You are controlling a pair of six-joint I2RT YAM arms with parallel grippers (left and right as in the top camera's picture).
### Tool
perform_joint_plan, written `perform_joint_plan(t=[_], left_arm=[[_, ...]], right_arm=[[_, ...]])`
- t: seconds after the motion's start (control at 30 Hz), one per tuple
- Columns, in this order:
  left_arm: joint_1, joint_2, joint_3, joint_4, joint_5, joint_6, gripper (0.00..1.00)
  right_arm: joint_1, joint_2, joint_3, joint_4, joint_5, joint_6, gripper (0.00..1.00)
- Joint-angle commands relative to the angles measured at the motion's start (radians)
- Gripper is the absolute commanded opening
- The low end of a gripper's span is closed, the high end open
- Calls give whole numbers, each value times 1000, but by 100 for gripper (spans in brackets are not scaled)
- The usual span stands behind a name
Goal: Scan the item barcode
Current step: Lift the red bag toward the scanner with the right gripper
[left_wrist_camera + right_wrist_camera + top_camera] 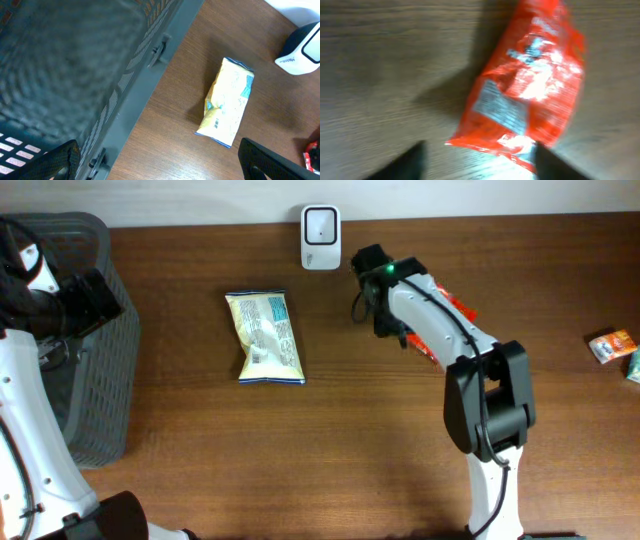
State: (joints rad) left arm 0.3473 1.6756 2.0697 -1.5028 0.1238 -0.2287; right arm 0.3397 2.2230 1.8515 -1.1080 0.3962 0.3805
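A white barcode scanner (320, 225) stands at the table's far edge; its corner (300, 50) also shows in the left wrist view. A red snack packet (530, 85) lies flat on the wood, mostly hidden under my right arm in the overhead view (458, 304). My right gripper (477, 165) is open just short of the packet's near end, its right finger overlapping that corner, all blurred. A white and blue snack packet (265, 337) (227, 102) lies left of centre. My left gripper (162, 167) is open wide above the basket's edge, holding nothing.
A grey plastic basket (95, 380) (75, 75) fills the left side of the table. A small orange and white packet (612, 345) and a teal item (635, 365) lie at the far right edge.
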Motion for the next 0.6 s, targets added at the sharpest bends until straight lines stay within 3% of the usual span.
perform_joint_plan(t=[0.0,0.1,0.23,0.37,0.43,0.47,0.53,0.57], left_arm=[[3,-4,-3,2,11,-10,99],[3,-4,-3,2,11,-10,99],[3,-4,-3,2,11,-10,99],[3,-4,-3,2,11,-10,99],[3,-4,-3,2,11,-10,99],[3,-4,-3,2,11,-10,99],[3,-4,-3,2,11,-10,99],[3,-4,-3,2,11,-10,99]], right_arm=[[-18,-4,19,24,-175,-232,86],[2,-4,-51,24,57,-271,96],[-2,-4,-116,40,96,-268,98],[-7,-4,-207,171,192,-269,99],[-26,-4,-232,235,192,-269,86],[-46,-4,-252,272,188,-269,72],[-73,-4,-270,293,156,-268,54],[-79,-4,-274,298,151,-268,52]])
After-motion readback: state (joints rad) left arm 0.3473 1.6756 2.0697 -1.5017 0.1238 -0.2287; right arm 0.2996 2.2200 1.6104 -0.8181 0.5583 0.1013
